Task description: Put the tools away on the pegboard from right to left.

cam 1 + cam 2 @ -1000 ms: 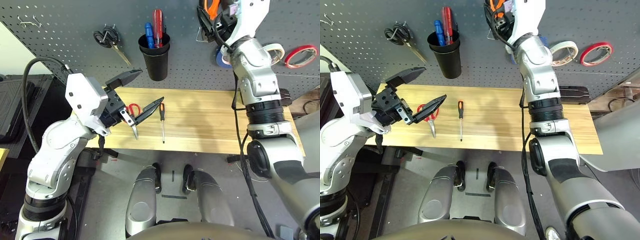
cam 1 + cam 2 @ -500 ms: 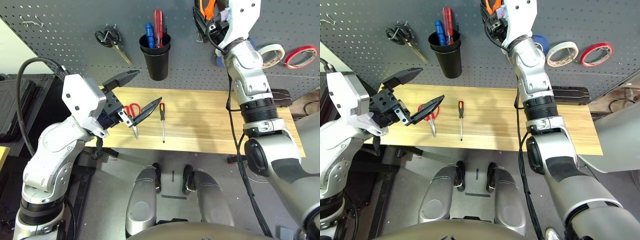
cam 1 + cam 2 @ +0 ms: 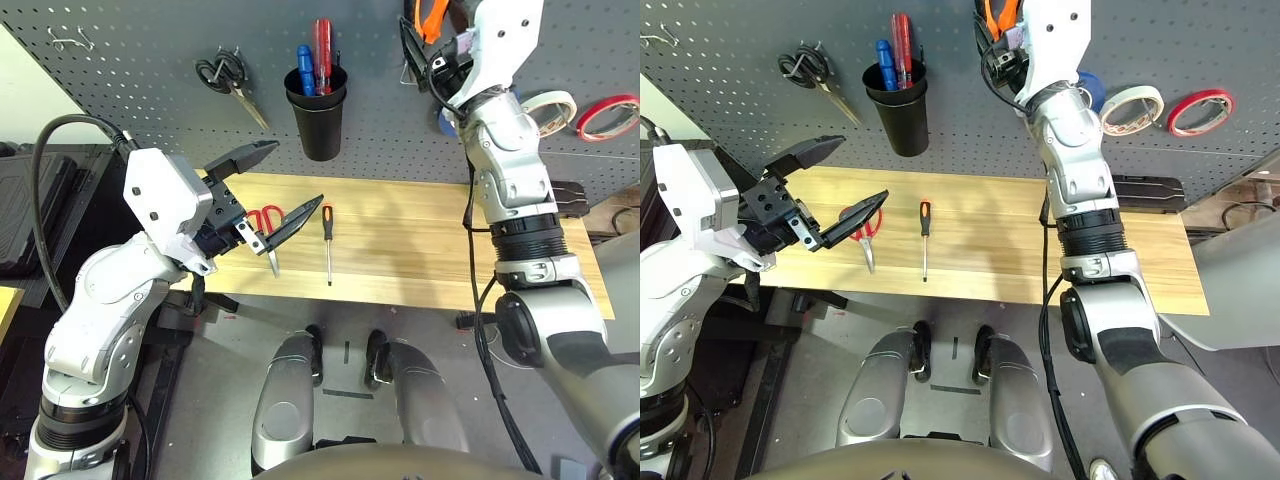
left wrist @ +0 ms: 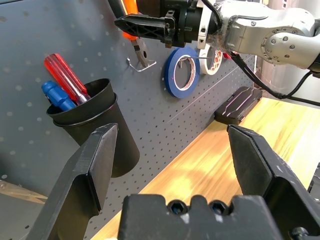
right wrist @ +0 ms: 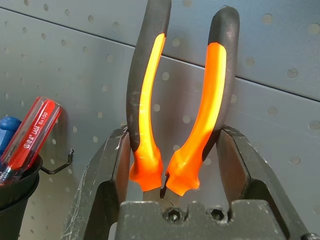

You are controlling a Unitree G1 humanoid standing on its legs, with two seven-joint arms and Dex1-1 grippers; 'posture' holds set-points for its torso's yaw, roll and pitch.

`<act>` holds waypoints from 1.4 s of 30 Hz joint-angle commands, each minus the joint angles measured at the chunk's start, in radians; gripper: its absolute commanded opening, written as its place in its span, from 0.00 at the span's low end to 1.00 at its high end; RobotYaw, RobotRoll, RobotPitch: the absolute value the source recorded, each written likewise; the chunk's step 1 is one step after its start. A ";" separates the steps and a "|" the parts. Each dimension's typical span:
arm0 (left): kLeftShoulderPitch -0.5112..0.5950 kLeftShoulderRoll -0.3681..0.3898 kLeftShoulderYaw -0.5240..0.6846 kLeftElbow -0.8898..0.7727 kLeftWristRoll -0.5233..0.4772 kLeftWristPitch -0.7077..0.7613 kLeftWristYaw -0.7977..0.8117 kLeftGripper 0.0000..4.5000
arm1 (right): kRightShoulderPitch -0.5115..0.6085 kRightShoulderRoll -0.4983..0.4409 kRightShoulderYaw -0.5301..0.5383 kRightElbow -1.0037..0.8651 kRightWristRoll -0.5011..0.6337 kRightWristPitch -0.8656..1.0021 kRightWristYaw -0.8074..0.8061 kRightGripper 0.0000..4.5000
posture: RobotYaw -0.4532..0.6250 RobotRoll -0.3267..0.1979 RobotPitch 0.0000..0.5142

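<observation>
My right gripper (image 5: 172,137) is shut on the orange-and-black pliers (image 5: 150,100) and holds them up against the dark grey pegboard (image 3: 150,60), high in the middle. In the left wrist view the pliers' metal nose (image 4: 140,51) hangs just over a wire hook (image 4: 141,64). My left gripper (image 3: 275,185) hovers open and empty above the table's left part, over the red-handled scissors (image 3: 266,220). The slim screwdriver (image 3: 326,240) lies just right of them. The whitish tape roll (image 3: 550,104) hangs on the board at the right.
On the pegboard are a black cup (image 3: 318,115) with a blue and a red screwdriver, black-handled scissors (image 3: 225,80), a blue tape roll (image 4: 181,70) and a red tape roll (image 3: 605,115). A black block (image 3: 565,190) sits at the wooden table's (image 3: 420,250) back right.
The right arm swayed slightly at the pegboard, still gripping the pliers. The left arm stays put. The view has shifted a little.
</observation>
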 commanded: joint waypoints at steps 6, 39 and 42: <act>0.007 0.002 -0.016 -0.003 0.001 -0.013 -0.016 1.00 | 0.049 -0.017 -0.007 0.016 -0.015 0.031 -0.028 0.62 | 0.62 0.62 0.43; 0.001 -0.001 -0.027 -0.020 -0.005 0.001 -0.011 1.00 | -0.031 0.023 -0.001 0.232 -0.031 -0.122 -0.086 0.62 | 0.63 0.62 0.45; 0.002 -0.002 -0.029 -0.022 -0.004 0.001 -0.008 1.00 | -0.034 0.030 -0.001 0.242 -0.033 -0.148 -0.087 0.62 | 0.63 0.62 0.45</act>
